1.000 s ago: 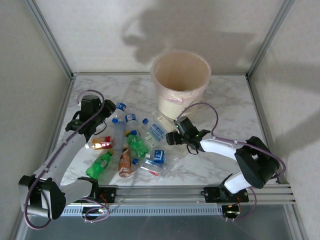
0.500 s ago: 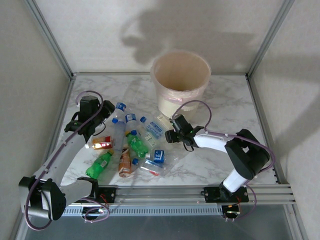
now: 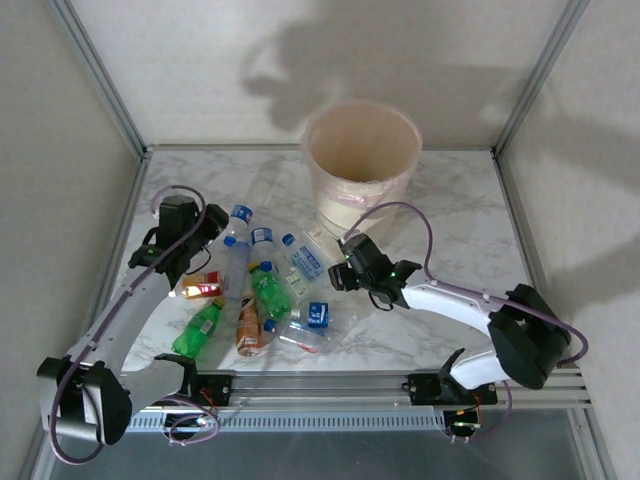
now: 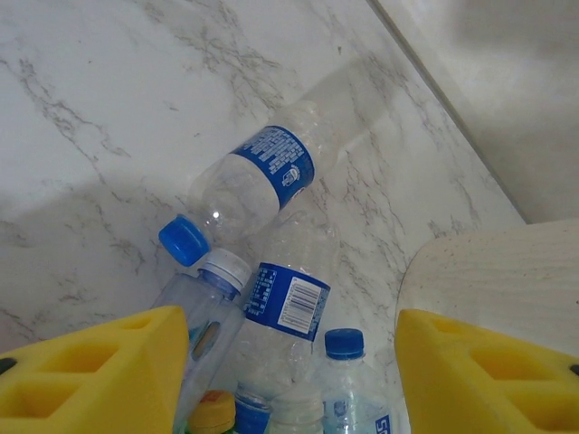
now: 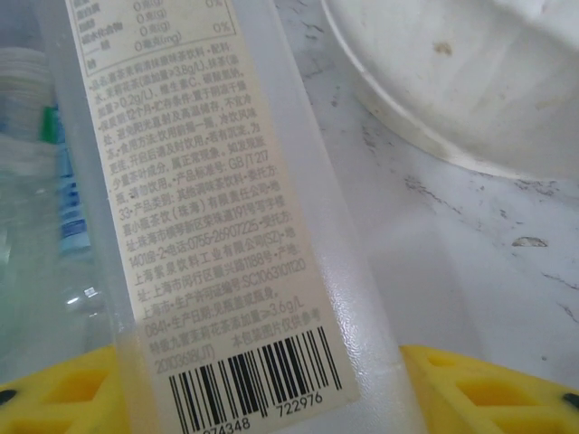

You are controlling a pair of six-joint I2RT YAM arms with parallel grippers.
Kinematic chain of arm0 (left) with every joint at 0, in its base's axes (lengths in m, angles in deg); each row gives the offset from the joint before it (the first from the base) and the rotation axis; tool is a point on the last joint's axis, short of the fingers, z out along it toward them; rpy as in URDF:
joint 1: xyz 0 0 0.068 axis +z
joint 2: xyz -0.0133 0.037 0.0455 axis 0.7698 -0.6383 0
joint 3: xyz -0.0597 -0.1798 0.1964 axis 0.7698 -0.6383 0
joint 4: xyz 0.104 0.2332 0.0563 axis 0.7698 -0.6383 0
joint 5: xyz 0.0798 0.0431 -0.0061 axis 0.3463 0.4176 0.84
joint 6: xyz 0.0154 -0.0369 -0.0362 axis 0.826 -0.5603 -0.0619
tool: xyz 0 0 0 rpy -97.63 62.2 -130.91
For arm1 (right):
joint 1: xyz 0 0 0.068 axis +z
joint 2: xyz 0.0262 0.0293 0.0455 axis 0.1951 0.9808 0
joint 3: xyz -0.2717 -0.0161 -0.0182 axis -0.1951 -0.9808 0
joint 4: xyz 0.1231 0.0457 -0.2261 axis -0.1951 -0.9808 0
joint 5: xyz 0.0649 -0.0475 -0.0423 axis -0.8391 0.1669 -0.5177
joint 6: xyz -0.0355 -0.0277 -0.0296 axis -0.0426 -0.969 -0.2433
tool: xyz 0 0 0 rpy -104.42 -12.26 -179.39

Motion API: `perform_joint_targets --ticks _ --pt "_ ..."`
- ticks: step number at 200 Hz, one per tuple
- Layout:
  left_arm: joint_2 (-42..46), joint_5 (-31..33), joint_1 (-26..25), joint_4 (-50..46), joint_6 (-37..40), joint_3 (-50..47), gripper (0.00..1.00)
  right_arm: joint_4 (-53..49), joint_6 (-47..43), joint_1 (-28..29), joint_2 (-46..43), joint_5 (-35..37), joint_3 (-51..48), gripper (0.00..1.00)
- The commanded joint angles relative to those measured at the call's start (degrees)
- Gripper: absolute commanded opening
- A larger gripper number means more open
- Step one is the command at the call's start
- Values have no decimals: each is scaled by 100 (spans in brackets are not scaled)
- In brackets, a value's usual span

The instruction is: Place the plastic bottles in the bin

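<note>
We judge the small plastic bottles (image 3: 262, 295), heaped on the marble-pattern table (image 3: 450, 210) just ahead of the arm bases, to be empty or nearly so. That makes them light, thin-walled and easy to dent, and smooth and round enough to roll or squirt out of a pinch. We think they are best taken across the mid-body at the label, not at the cap or neck. The right gripper (image 5: 262, 384) sits that way at the pile's right edge, near the bin. Its yellow pads (image 5: 479, 393) look pressed to both sides of a frosted white bottle with a pale barcode label (image 5: 235, 226), jaws part-way closed on its width. The left gripper (image 4: 291, 334) hangs over the pile's far-left side, jaws standing apart and holding nothing, with clear blue-capped bottles under it. Counting near to far from the top view, we get two green bottles (image 3: 198, 330), one orange-brown labelled bottle (image 3: 248, 325), one red-labelled bottle (image 3: 202, 290) and about five clear ones with blue caps or labels (image 3: 318, 315), though overlap makes that last count unsure. With the frosted one that is about ten, all outside the bin. One round pale peach bin with a pinkish liner (image 3: 350, 210) stands at the back, just beyond the pile.
</note>
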Motion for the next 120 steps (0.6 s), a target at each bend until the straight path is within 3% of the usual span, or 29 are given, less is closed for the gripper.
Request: perform_joint_targets --ticks 1,54,120 --pt "230 88 52 -34 -115 -117 63 -475 166 312 -408 250 355 52" --pt "548 425 30 -455 -46 -188 65 -1277 471 1034 -749 716 1416 50" --pt "1073 842 8 -960 -147 -457 67 -2329 569 980 -371 1567 3784 51"
